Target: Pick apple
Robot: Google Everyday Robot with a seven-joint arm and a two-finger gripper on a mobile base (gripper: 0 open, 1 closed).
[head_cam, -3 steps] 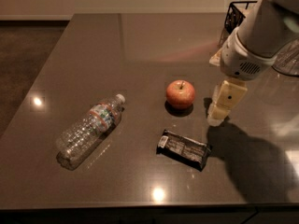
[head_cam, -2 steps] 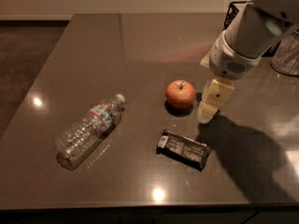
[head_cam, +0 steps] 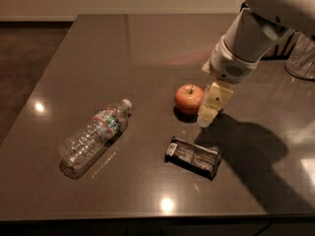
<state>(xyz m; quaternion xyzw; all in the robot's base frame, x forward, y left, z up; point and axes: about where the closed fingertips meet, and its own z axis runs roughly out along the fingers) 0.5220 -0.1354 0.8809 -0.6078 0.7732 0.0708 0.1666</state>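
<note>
Snack bar [head_cam: 193,156] in a dark wrapper lies nearest on table [head_cam: 147,43]; clear plastic bottle [head_cam: 93,136] lies on its side to the left, well apart. Apple [head_cam: 189,98] sits upright on the tabletop just beyond the bar, not lifted. Gripper [head_cam: 209,107] hangs low just beside the apple's right flank, tip near the surface; released, not clenched. Judgement: approach about done, grasp and lift remain.

Cream claw [head_cam: 206,116] beside red-orange apple [head_cam: 189,99]
</note>
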